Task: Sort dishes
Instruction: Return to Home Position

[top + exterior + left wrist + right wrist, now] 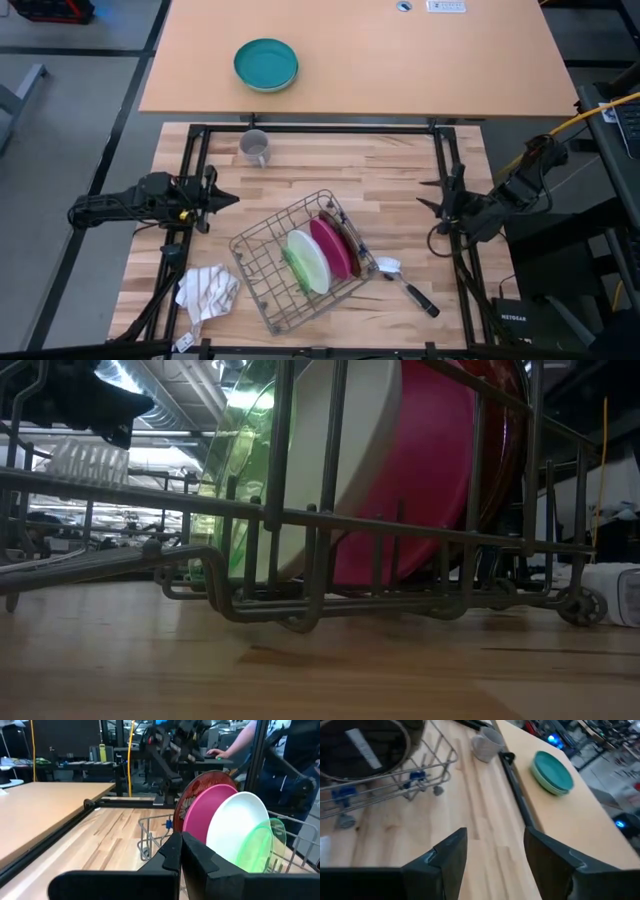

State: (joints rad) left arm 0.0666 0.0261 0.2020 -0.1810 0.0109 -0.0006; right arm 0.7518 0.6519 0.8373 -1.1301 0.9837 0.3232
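Four plates stand on edge in a wire dish rack point(262, 275) at the table's near middle: pale green point(296, 268), white point(311, 261), magenta-pink point(331, 248) and dark red with pale motifs point(348, 238). They also show in the left wrist view: green point(260, 847), white point(237, 822), pink point(205, 812), dark red point(200, 781). My left gripper point(234, 200) is shut and empty, left of the rack, pointing right. My right gripper point(425, 196) is open and empty, right of the rack, pointing left; its spread fingers show in the right wrist view point(495, 837).
A grey mug point(255, 148) stands at the table's far edge and a teal bowl point(266, 64) on the far table. A crumpled striped cloth point(207, 290) lies near left and a dish brush point(405, 285) right of the rack. A person point(260, 740) stands beyond the table.
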